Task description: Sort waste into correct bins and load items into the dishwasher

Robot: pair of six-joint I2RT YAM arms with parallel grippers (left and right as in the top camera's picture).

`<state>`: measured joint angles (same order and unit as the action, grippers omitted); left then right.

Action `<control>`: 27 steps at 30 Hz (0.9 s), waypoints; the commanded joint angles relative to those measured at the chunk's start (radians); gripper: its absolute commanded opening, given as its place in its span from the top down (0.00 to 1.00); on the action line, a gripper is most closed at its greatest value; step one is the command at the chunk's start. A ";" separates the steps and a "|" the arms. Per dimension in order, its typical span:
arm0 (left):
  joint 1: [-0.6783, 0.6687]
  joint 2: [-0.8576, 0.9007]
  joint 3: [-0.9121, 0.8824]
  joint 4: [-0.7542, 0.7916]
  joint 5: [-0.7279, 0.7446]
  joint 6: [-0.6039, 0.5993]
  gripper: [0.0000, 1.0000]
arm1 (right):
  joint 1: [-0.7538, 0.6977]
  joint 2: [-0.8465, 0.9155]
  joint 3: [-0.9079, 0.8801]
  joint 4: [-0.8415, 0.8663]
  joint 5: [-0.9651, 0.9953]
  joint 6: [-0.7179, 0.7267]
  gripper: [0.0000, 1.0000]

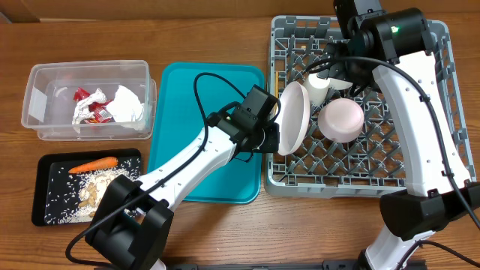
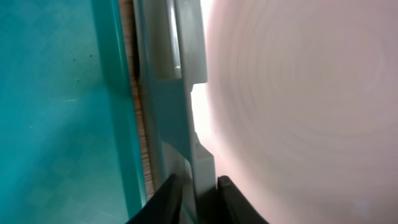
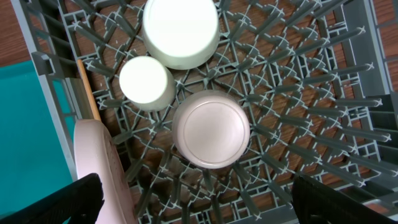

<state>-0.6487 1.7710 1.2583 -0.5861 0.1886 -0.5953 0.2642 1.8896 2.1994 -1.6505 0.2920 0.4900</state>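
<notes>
The pink plate stands tilted on edge at the left side of the dishwasher rack. I judge it stiff, slick and breakable, so a deep rim grip suits. My left end effector is beside the plate, its grip unclear; my right end effector hangs spread, empty.

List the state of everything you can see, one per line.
Pink plate: on edge in the rack's left side.
Pink bowl: upside down in the rack.
White cups: in the rack.
Teal tray: empty.
Clear bin: open, holding wrappers.
Black tray: holding a carrot and scraps.
Left hand: beside the plate, grip unclear.
Right hand: open, empty, over the rack.
</notes>
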 commanded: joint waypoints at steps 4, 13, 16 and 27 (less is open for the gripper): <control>-0.002 0.008 0.005 -0.006 0.041 0.016 0.85 | 0.001 -0.038 0.029 0.003 0.002 0.001 0.00; -0.010 0.008 0.005 -0.035 0.051 0.015 0.85 | 0.001 -0.038 0.029 0.003 0.002 0.001 0.00; -0.014 0.008 0.005 -0.042 0.069 0.015 0.87 | 0.001 -0.038 0.029 0.002 0.002 0.001 0.00; 0.000 0.007 0.007 -0.041 0.065 0.016 0.74 | 0.001 -0.038 0.029 0.002 0.002 0.001 0.00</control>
<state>-0.6548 1.7710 1.2613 -0.6212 0.2428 -0.5926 0.2642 1.8896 2.1994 -1.6505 0.2920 0.4900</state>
